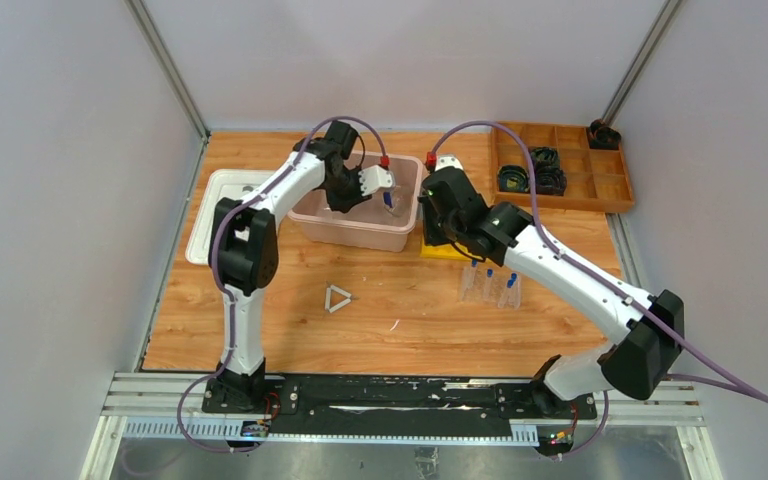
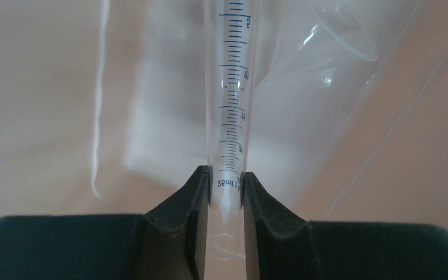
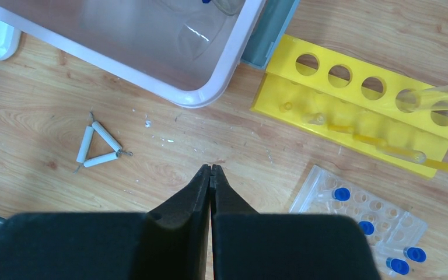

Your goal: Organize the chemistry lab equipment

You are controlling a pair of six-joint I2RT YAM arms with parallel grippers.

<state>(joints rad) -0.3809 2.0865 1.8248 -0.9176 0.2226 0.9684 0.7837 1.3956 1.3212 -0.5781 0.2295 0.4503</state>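
Observation:
My left gripper (image 1: 384, 190) (image 2: 226, 181) is inside the pink plastic bin (image 1: 400, 238) and is shut on a clear graduated cylinder (image 2: 228, 105) with blue markings. The cylinder's blue end (image 1: 387, 200) shows in the top view. My right gripper (image 1: 432, 232) (image 3: 210, 169) is shut and empty, above the wood in front of the yellow six-hole tube rack (image 3: 379, 125) (image 1: 438, 250). A clear tube (image 3: 443, 93) leans in the yellow rack. The clear rack (image 3: 326, 181) (image 1: 468, 285) holds small blue-capped tubes (image 3: 342, 193) (image 1: 511, 279). Clear glassware (image 3: 201, 35) lies in the bin (image 3: 221, 64).
A white triangle of rods (image 1: 338, 298) (image 3: 99, 146) lies on the wooden table (image 1: 290, 330). A white tray (image 1: 205, 225) stands left of the bin. The brown compartment tray (image 1: 600, 185) at the back right holds black rings (image 1: 532, 172). Grey walls close both sides.

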